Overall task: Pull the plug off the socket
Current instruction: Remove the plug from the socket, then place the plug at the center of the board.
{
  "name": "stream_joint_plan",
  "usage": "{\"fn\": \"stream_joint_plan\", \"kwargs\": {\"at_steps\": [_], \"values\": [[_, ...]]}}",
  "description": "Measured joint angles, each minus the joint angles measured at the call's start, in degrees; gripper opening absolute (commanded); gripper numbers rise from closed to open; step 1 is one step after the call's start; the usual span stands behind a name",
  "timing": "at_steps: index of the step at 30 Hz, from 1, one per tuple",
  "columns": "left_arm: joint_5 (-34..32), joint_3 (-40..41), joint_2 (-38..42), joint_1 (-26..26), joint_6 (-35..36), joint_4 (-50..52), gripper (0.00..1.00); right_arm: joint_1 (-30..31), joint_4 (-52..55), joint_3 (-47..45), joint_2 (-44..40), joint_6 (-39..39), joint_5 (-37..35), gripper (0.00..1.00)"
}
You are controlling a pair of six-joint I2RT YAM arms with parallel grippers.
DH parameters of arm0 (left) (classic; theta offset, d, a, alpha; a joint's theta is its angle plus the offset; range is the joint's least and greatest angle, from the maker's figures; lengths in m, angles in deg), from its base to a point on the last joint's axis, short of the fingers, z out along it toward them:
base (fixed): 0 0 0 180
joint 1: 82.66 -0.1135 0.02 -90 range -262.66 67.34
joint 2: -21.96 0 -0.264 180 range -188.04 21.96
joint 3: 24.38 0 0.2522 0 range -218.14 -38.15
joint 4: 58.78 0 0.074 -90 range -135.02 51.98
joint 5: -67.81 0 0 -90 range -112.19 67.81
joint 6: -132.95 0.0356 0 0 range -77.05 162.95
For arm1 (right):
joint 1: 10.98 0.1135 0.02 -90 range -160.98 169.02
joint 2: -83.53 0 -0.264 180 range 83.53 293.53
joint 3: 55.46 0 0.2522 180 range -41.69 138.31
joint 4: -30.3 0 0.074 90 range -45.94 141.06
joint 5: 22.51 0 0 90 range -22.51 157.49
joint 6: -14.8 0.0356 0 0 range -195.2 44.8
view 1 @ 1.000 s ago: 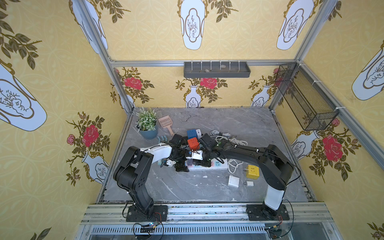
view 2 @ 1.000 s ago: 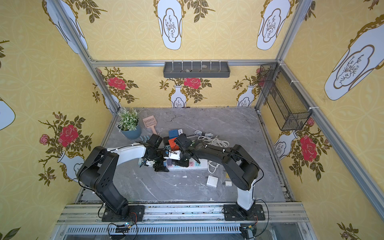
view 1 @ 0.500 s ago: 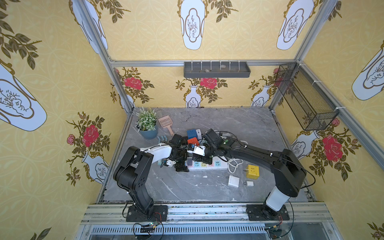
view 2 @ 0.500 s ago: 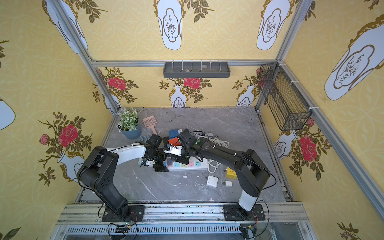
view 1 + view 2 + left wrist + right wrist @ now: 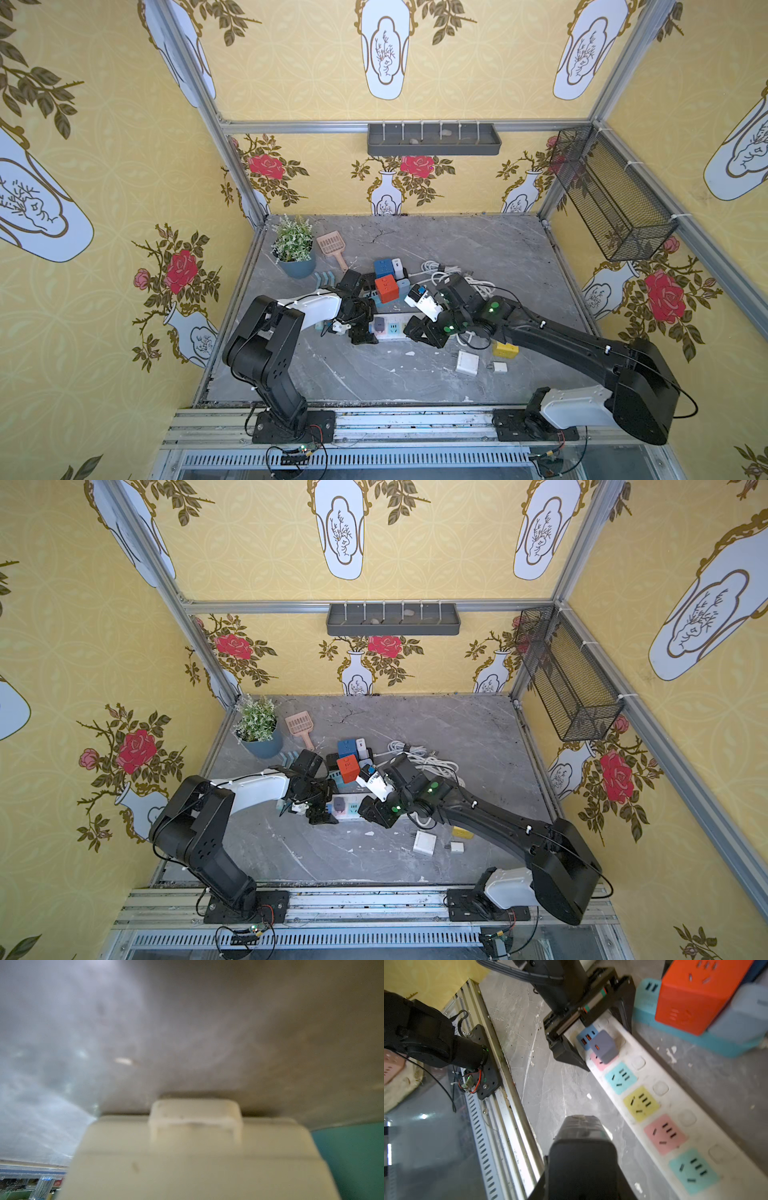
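Note:
A white socket strip point(image 5: 399, 329) with coloured sockets lies across the middle of the table. A grey plug point(image 5: 379, 323) point(image 5: 604, 1047) stands in a socket near the strip's left end. My left gripper point(image 5: 363, 323) is clamped across that end, with its black fingers point(image 5: 569, 1053) on either side of the strip beside the plug. The left wrist view is filled by the blurred cream end of the strip point(image 5: 195, 1157). My right gripper point(image 5: 412, 328) point(image 5: 581, 1126) is closed on a dark object. It hovers just in front of the strip's middle sockets, apart from the plug.
A red cube socket point(image 5: 385, 289), a blue one point(image 5: 382, 267) and a coil of white cable point(image 5: 453, 276) lie behind the strip. Loose white point(image 5: 467, 362) and yellow point(image 5: 505, 350) plugs lie front right. A potted plant point(image 5: 293, 249) and pink scoop point(image 5: 332, 247) stand back left.
My right arm has drawn back from the strip's left part and its elbow has swung toward the front. Its gripper has stayed closed on the dark object. The left arm has not moved.

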Motion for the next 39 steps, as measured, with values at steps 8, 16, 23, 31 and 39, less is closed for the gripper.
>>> {"fn": "stream_joint_plan", "kwargs": {"at_steps": [8, 16, 23, 31, 39], "values": [[0.2, -0.7, -0.7, -0.1, 0.0, 0.6, 0.1, -1.4, -0.3, -7.6, -4.8, 15.1, 0.1, 0.18], [0.4, -0.9, -0.9, -0.4, -0.1, 0.8, 0.08, -2.8, -2.9, -11.6, -5.7, 22.0, 1.1, 0.18], [0.6, -0.9, -0.9, -0.6, -0.1, 0.7, 0.08, -3.2, -3.1, -12.3, -4.3, 23.6, 1.3, 0.18], [0.6, -1.1, -1.0, -0.6, -0.1, 0.9, 0.08, -3.8, -4.7, -13.0, -2.9, 25.2, 2.9, 0.2], [0.6, -1.1, -1.0, -0.9, -0.1, 0.9, 0.08, -6.1, -5.9, -13.4, 0.8, 27.8, 6.8, 0.2]]}}
